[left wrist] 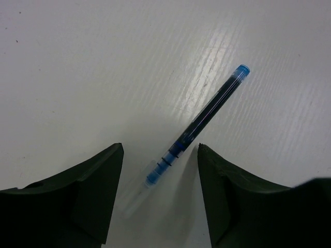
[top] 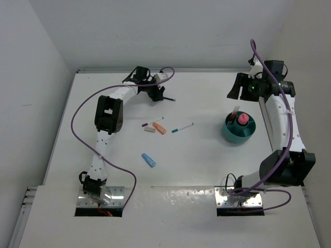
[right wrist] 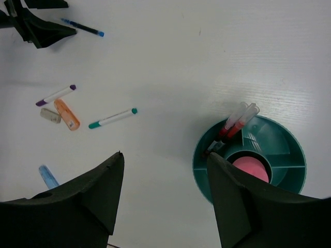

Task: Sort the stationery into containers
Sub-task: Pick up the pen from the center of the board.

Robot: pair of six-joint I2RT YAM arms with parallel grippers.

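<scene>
pre-grasp on thin blue pen (left wrist: 199, 124), by the look of it. left gripper (left wrist: 160, 149) down at back middle of white table (top: 207, 170), jaws apart, straddling the pen's clear end, no contact visible. probably set crosswise to the barrel for a pinch across the thin axis, no rolling. pen flat on the table, long axis roughly left-right in the top view, blue cap end pointing right, away from the fingers, toward the cup side.

right gripper (right wrist: 164, 157) open, nothing in it, hovering on the far side of round teal plastic organiser cup (top: 231, 137) at the right; likely parked there to stay out of the left arm's lane. in the cup: fat pink marker (right wrist: 251, 170) upright in the centre well, two red pens (right wrist: 238, 119) leaning in a rim compartment.

loose mid-table: teal-capped pen (top: 182, 127), purple-capped pen (top: 153, 122), short orange stick (top: 160, 128), small beige eraser (top: 149, 129) just beside it; short blue stick (top: 149, 159) nearer, well apart.
</scene>
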